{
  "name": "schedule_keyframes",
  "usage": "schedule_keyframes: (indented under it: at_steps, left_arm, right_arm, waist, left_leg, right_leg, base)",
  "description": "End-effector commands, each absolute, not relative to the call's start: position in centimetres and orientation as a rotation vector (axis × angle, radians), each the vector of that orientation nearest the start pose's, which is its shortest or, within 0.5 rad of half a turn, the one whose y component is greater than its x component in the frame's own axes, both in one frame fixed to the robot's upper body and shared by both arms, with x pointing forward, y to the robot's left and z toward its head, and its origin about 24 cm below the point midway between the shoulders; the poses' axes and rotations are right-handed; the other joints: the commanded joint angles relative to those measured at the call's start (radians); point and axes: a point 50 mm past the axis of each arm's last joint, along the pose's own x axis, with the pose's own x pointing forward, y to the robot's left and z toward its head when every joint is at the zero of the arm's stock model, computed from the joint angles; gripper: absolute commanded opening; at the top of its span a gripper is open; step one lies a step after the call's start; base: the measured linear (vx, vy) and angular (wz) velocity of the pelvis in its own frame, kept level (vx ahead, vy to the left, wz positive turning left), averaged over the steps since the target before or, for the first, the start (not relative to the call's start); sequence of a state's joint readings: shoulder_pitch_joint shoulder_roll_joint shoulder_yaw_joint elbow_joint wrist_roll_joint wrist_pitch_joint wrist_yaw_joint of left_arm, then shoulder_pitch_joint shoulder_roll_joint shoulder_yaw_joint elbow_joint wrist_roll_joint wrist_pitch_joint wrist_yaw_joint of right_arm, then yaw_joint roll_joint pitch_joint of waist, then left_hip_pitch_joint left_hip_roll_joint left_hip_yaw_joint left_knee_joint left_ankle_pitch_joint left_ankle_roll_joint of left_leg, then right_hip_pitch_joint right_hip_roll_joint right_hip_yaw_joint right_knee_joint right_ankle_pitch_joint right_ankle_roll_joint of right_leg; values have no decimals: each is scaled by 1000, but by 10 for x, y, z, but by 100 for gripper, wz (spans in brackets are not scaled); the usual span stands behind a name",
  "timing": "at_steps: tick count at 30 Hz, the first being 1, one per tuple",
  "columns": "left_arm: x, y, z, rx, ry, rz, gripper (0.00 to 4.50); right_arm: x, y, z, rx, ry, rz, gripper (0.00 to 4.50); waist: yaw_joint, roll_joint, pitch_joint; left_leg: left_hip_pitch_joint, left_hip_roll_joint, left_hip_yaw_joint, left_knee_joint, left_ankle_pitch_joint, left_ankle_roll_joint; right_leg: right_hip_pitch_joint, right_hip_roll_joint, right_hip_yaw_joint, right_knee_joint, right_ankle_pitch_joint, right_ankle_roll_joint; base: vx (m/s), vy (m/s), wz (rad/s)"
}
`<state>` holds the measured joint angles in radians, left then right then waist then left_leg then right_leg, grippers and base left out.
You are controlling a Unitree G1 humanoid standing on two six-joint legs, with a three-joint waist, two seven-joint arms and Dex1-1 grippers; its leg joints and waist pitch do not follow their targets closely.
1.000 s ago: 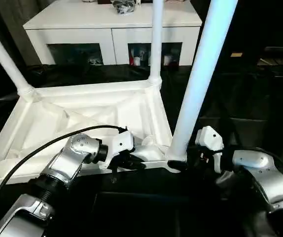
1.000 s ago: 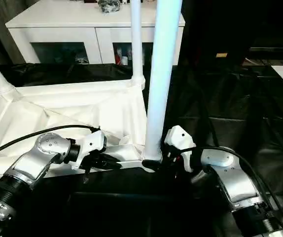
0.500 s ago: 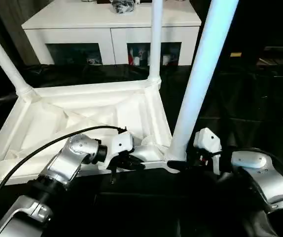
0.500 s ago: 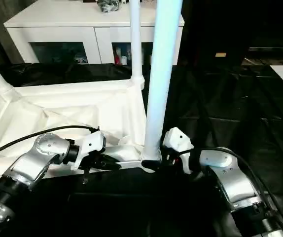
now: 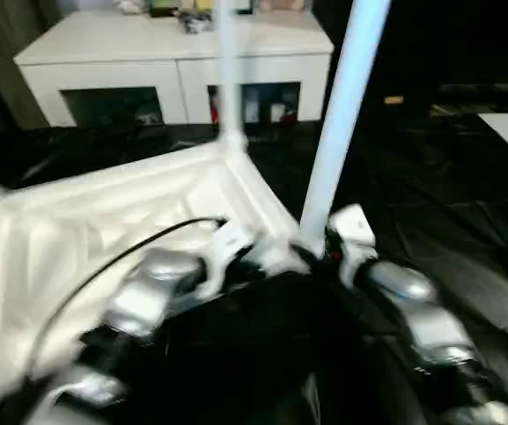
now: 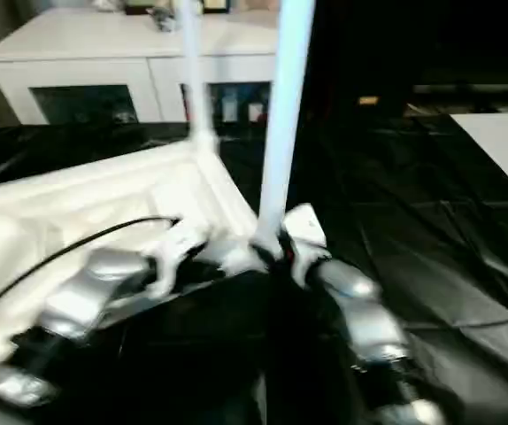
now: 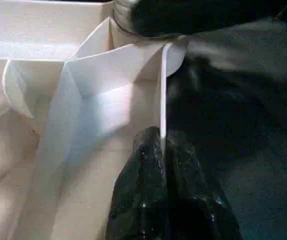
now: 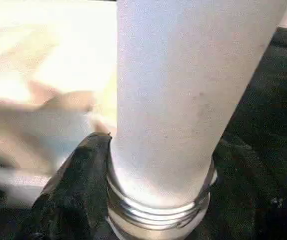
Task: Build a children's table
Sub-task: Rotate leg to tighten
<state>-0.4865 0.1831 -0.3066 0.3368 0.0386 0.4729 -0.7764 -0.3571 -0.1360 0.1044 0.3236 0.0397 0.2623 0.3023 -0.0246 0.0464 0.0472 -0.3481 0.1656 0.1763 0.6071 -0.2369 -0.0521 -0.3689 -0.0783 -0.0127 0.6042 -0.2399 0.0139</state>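
Right tool (image 8: 133, 200) clamps the upright leg (image 5: 335, 133) at its threaded base; left tool (image 7: 158, 165) pinches the tabletop (image 5: 103, 212) rim beside it.

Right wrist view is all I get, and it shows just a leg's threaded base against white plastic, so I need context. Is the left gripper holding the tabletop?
Observer: Yes. In the left wrist view, the left gripper is closed on the tabletop's thin side wall, with the wall between its black fingers.
Operator: Is any other leg already standing?
Observer: The head views show a second leg upright at the far corner. The left edge is too blurred to count more.
Operator: What's beyond the table?
Observer: A white cabinet with glass-fronted shelves.
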Motion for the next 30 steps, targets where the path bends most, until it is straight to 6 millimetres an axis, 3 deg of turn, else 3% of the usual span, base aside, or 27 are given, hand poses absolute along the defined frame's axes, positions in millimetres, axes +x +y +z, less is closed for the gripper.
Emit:
schedule_keyframes:
  at_steps: [1, 3, 4, 5, 8, 9, 12, 14, 15, 17, 18, 19, 22, 25, 27, 30]
  left_arm:
    - [290, 54, 21, 229, 563, -1072, 0]
    - [295, 45, 19, 314, 554, -1014, 0]
    - [297, 43, 19, 351, 547, -993, 0]
    - [299, 45, 18, 404, 541, -982, 0]
    - [300, 49, 17, 429, 544, -976, 0]
    - [299, 52, 16, 441, 546, -979, 0]
    - [299, 62, 15, 463, 540, -992, 0]
    - [299, 65, 16, 470, 532, -1002, 0]
    - [299, 68, 15, 473, 533, -1008, 0]
    - [296, 76, 16, 501, 528, -1055, 0]
    - [296, 76, 16, 501, 528, -1055, 0]
    - [294, 81, 18, 516, 517, -1084, 0]
    - [292, 88, 20, 502, 516, -1130, 0]
    - [279, 101, 24, 505, 484, -1353, 0]
    - [274, 105, 27, 497, 477, -1425, 0]
    - [269, 106, 32, 443, 482, -1490, 0]
  right_arm:
    - [311, -124, 13, -91, 395, 292, 269]
    - [316, -112, 14, -69, 383, 210, 269]
    - [318, -108, 17, -67, 366, 200, 269]
    - [321, -99, 24, -48, 329, 231, 269]
    - [322, -96, 31, -26, 277, 248, 269]
    - [322, -96, 36, -12, 245, 272, 325]
    - [320, -111, 49, -26, 154, 302, 345]
    - [320, -122, 55, -48, 133, 294, 378]
    - [320, -130, 59, -63, 116, 292, 382]
    - [316, -143, 66, -94, 120, 381, 383]
    - [316, -143, 66, -94, 120, 381, 405]
    - [311, -152, 69, -144, 141, 453, 419]
    - [299, -160, 69, -206, 173, 612, 419]
    - [257, -174, 65, -268, 285, 1011, 419]
    - [249, -177, 64, -257, 317, 1069, 419]
    - [246, -177, 63, -248, 339, 1107, 419]
  waist:
    - [2, -12, -22]
    - [4, -11, -28]
    - [4, -11, -28]
    - [9, -5, -31]
    - [11, -7, -33]
    - [13, -7, -38]
    - [20, -8, -43]
    - [27, -10, -46]
    - [35, -10, -51]
    - [40, -9, -50]
    - [44, -8, -50]
    - [44, -2, -50]
    - [47, -5, -53]
    - [60, -6, -55]
    - [61, -8, -55]
    - [60, -7, -51]
  left_leg:
    - [2, 54, -34, -111, -349, -36]
    - [4, 53, -29, -113, -299, -30]
    - [4, 53, -29, -113, -299, -30]
    - [-1, 55, -29, -112, -265, -26]
    - [-2, 57, -27, -113, -266, -16]
    - [-5, 56, -27, -109, -235, -12]
    - [-3, 58, -23, -103, -188, 12]
    - [-7, 55, -21, -97, -118, 35]
    - [-7, 53, -18, -88, -58, 62]
    - [-11, 53, -18, -86, -39, 88]
    - [-12, 56, -18, -86, -45, 96]
    - [-11, 57, -19, -87, -51, 98]
    - [-10, 59, -19, -84, -48, 100]
    - [-8, 65, -19, -79, -51, 129]
    - [-11, 64, -18, -78, -54, 153]
    - [-5, 67, -16, -82, -67, 140]
  right_leg:
    - [-2, -62, 35, -100, -388, -184]
    - [0, -58, 35, -99, -305, -190]
    - [0, -58, 35, -99, -305, -190]
    - [7, -59, 34, -95, -225, -199]
    - [10, -59, 33, -93, -193, -200]
    - [15, -59, 32, -88, -140, -208]
    - [20, -58, 33, -81, -53, -226]
    - [27, -59, 31, -73, 20, -246]
    - [31, -61, 32, -66, 87, -261]
    - [33, -60, 30, -64, 110, -265]
    - [35, -61, 30, -63, 106, -262]
    - [34, -60, 29, -63, 100, -264]
    - [35, -57, 28, -60, 115, -272]
    - [39, -59, 31, -56, 155, -276]
    - [35, -61, 28, -53, 157, -291]
    - [27, -62, 26, -57, 75, -310]
  base:
    - [0, 0, 0]
    - [0, 0, 0]
    - [0, 0, 0]
    - [0, 0, 0]
    - [0, 0, 0]
    - [0, 0, 0]
    - [0, 0, 0]
    - [0, 0, 0]
    - [0, 0, 0]
    - [0, 0, 0]
    - [0, 0, 0]
    - [0, 0, 0]
    - [0, 0, 0]
    - [0, 0, 0]
    - [0, 0, 0]
    - [0, 0, 0]
